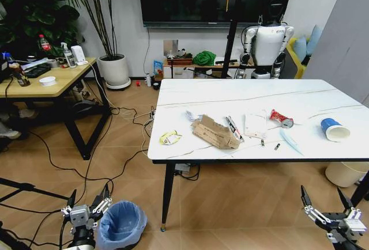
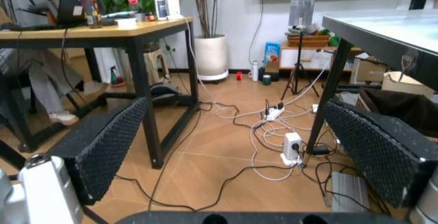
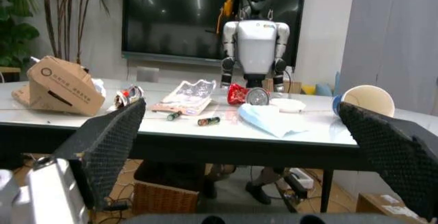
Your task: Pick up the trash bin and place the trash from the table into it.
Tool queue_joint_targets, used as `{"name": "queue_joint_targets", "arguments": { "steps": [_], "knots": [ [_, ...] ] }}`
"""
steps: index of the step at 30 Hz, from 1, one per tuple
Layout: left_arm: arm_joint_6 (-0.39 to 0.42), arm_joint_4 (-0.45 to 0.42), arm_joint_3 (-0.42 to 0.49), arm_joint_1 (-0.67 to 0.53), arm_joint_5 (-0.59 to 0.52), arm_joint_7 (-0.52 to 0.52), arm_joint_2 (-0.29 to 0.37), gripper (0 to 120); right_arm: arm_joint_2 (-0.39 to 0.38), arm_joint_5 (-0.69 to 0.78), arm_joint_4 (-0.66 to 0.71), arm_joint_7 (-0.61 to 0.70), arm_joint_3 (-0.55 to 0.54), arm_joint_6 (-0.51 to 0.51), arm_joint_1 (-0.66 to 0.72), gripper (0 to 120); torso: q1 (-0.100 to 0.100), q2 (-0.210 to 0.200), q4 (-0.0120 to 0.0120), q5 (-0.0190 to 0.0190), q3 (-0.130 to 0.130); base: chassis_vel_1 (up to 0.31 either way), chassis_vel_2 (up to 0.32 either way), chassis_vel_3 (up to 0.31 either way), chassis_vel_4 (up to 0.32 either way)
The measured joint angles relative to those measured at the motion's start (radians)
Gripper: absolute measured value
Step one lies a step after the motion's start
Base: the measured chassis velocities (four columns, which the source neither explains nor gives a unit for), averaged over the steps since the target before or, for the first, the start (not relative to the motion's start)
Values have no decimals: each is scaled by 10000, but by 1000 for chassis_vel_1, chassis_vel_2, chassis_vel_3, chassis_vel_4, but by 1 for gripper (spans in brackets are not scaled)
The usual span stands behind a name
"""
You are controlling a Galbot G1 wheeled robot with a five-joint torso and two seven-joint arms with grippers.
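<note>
The left gripper point(image 1: 87, 204) is held low over the wooden floor point(image 1: 230, 204), its fingers point(image 2: 102, 147) spread wide and holding nothing; the trash bin point(image 1: 120, 224), round and lined with a crinkly light blue bag, stands just beside them, toward the desk leg point(image 1: 167, 195). Beyond those fingers, tangled black and white cables point(image 2: 267, 131) and a power strip point(image 2: 275, 113) lie across the floor. The right gripper point(image 1: 328, 207) hangs below the edge of the marble-look desk point(image 1: 230, 94), fingers point(image 3: 110, 147) likewise spread and empty. Above and beyond them the trash is scattered on the desk: torn brown cardboard point(image 1: 215, 133), a yellow wrapper point(image 1: 170, 138), a clear plastic pack point(image 1: 255, 124), a crushed red can point(image 1: 281, 118) and a blue-and-white paper cup point(image 1: 334, 129).
</note>
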Motion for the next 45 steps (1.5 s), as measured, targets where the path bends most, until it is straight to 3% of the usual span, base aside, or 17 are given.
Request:
{"name": "queue_joint_targets", "arguments": {
  "steps": [22,29,41,45],
  "knots": [
    [-140,194,-338,-262,-242,-228,-190,100,107,22,-198,135,34,-233,349,100,0,0,0,-1,0,0,0,0,0],
    [-152,304,-702,-292,-762,-208,153,100,239,10,-312,163,35,-515,583,100,0,0,0,-1,1,0,0,0,0],
    [86,544,-280,-172,-708,-11,360,100,487,-352,-100,139,0,-612,577,100,-17,-34,0,-1,-11,0,0,0,0],
    [118,492,-219,-68,-729,58,424,100,591,-370,12,111,35,-542,483,100,-144,-272,0,-1,-119,0,0,0,0]
  ]
}}
